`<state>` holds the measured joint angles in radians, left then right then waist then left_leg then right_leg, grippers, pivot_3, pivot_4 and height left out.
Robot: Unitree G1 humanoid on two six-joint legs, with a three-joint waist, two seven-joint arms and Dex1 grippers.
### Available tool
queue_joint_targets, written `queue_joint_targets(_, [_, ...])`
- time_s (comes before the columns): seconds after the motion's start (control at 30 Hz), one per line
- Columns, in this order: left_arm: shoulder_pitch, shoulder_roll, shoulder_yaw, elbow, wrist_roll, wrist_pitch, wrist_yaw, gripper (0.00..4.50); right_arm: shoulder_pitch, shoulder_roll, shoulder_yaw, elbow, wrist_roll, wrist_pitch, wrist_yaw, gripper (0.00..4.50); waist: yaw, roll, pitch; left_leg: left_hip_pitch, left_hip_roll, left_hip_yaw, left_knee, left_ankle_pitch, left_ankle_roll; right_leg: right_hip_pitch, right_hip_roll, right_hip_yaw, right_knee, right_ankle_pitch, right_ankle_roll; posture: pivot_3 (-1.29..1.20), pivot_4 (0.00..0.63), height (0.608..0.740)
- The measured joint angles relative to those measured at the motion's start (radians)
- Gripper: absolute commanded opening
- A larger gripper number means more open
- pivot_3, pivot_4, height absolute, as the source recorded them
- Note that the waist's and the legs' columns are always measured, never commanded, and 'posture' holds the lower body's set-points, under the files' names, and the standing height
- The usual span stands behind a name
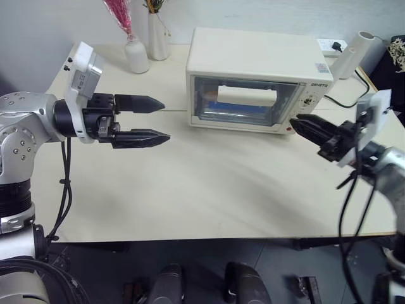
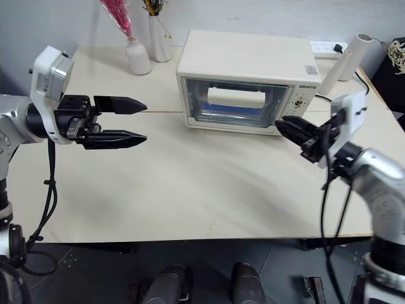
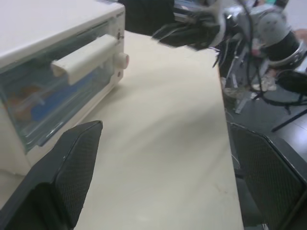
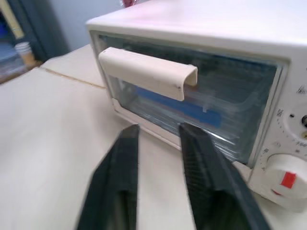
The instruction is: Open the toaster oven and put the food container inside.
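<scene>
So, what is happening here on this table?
A humanoid robot faces a toaster oven on the table. The oven door is shut, and the food container is seen inside, behind the glass. The left pincer is open and holds nothing. The right pincer is slightly parted, empty, near the oven's front.

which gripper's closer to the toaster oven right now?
Right. The right gripper sits just off the toaster oven at its front knob corner; the left gripper hovers farther out, off its other side.

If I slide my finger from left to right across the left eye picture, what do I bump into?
left gripper → white vase → toaster oven with the food container inside → right gripper → white tube
</scene>
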<state>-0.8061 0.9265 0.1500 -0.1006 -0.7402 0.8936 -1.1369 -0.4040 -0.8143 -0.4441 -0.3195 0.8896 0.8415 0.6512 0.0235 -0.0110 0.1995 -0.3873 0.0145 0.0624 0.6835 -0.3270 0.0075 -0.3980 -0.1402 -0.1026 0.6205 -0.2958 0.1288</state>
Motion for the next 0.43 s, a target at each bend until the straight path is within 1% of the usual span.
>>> queue_joint_targets(0.07, [0.015,0.019,0.004,0.015,0.007,-0.012,-0.003,4.50,0.009,-0.101,-0.035,0.042,0.010,0.012,0.079,2.87,0.000,0.000,0.000,0.000,0.000,0.001,0.000,0.000,0.000,0.000,0.000,0.000,0.000,0.000,0.000,0.00,0.150,0.740])
queue_joint_targets(0.1, [0.018,0.028,0.008,0.023,0.010,-0.014,-0.005,4.50,0.011,-0.131,-0.049,0.063,0.007,0.013,0.099,3.17,0.000,0.000,0.000,0.000,0.000,0.001,0.000,0.000,0.000,0.000,0.000,0.000,0.000,0.000,0.000,0.00,0.150,0.740])
queue_joint_targets(0.23, [0.033,0.074,0.027,0.044,0.020,-0.031,-0.025,4.50,0.076,-0.280,-0.116,0.186,-0.023,0.001,0.265,4.42,0.000,0.000,0.000,0.000,0.000,0.001,0.000,0.000,0.001,0.000,0.000,0.000,-0.001,0.000,0.000,0.00,0.150,0.740])
queue_joint_targets(0.33, [0.035,0.106,0.030,0.063,0.027,-0.054,-0.053,4.50,0.140,-0.345,-0.131,0.265,-0.072,-0.046,0.392,4.47,-0.001,0.000,0.000,0.000,0.000,0.002,0.000,0.000,0.001,0.000,0.000,0.001,-0.001,0.000,0.000,0.00,0.150,0.740])
queue_joint_targets(0.43, [0.035,0.117,0.035,0.081,0.037,-0.069,-0.063,4.50,0.135,-0.355,-0.142,0.339,-0.101,-0.076,0.443,4.47,-0.001,0.000,0.000,0.000,0.000,0.002,0.000,0.000,0.000,0.000,0.000,0.001,0.000,0.000,0.000,0.00,0.150,0.740])
